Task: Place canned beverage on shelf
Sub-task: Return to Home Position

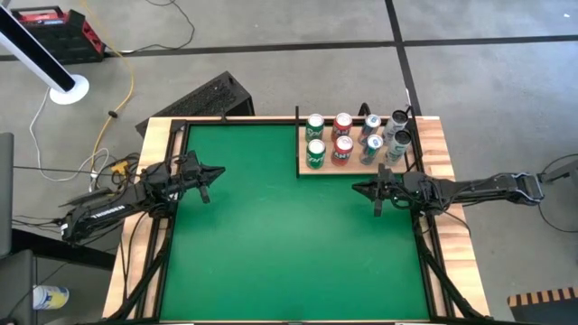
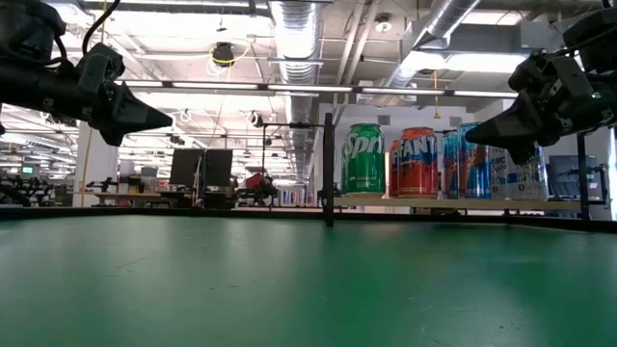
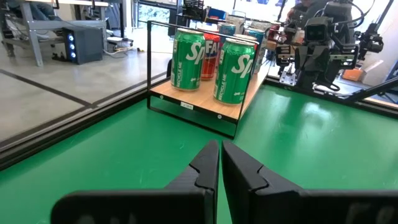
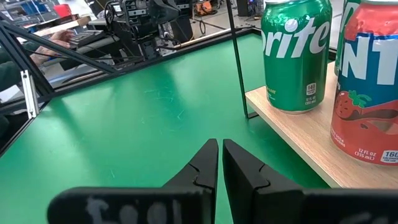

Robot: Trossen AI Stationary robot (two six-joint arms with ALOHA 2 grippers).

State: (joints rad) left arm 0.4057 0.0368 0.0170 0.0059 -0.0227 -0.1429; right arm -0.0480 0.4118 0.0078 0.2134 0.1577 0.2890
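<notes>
While both arms hang above the green surface with nothing in their grip, eight drink cans stand upright on the shelf. The shelf is a light wooden panel held a little above the surface at its far edge, toward the right side, with a thin black frame of posts rising from it.

From above, the cans form two rows of four, matching kinds one behind the other. From left to right they are two green Sprite cans, two red Fanta cans, two blue cans and two white and blue cans. Neighbouring cans stand close together.

The left end effector hovers near the left edge of the surface, well apart from the shelf, pointing toward the middle. Its wrist view shows its two dark fingers drawn almost together, with only a narrow slit between them and nothing held.

The right end effector hovers just in front of the shelf, below its right half in the overhead picture, pointing toward the middle. Its fingers are likewise nearly together and hold nothing.

At table-top height, both end effectors sit clear above the surface, left and right.
</notes>
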